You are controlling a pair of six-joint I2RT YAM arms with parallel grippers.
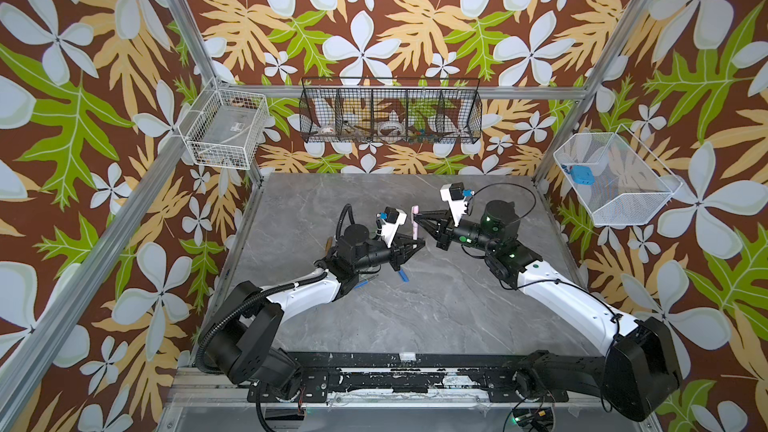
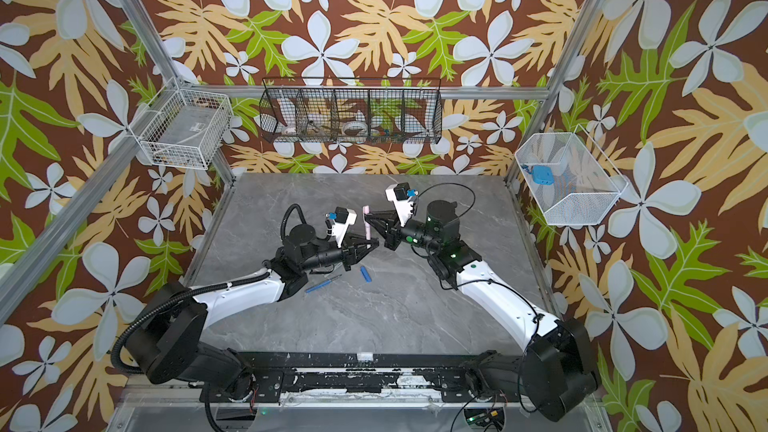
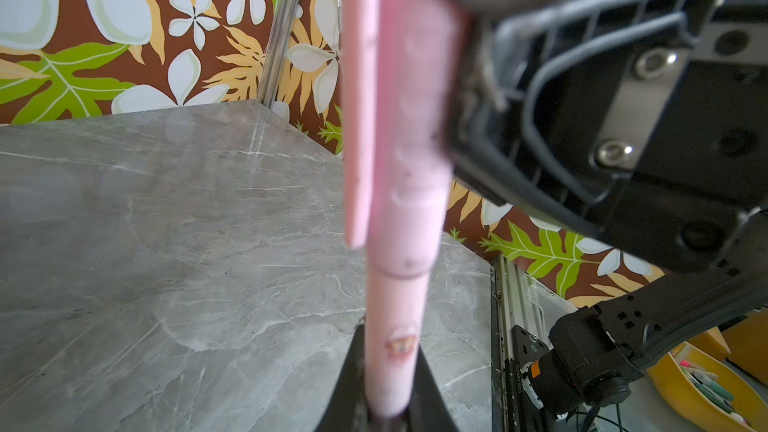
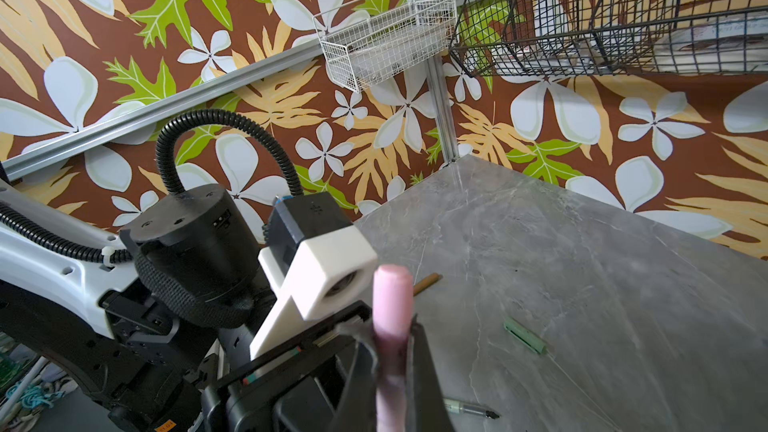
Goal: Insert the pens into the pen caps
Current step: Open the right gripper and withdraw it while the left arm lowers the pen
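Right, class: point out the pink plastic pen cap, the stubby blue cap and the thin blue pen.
pink plastic pen cap (image 1: 414, 211): top view, upper end
stubby blue cap (image 2: 365, 273): top view, middle
thin blue pen (image 2: 321, 285): top view, mid-barrel

Upright pale pink pen (image 1: 416, 229), pink cap (image 1: 414, 210) over its upper end; blue pen (image 2: 323, 284) and blue cap (image 2: 365, 273) flat, apart.

Pale pink pen (image 3: 392, 347) and pink cap (image 4: 392, 305); blue pen (image 2: 323, 284), blue cap (image 2: 365, 273); light green cap (image 4: 525, 335); grey marbled tabletop (image 1: 415, 305); brown wallpaper (image 1: 374, 14) with white flowers, green and tan leaves.
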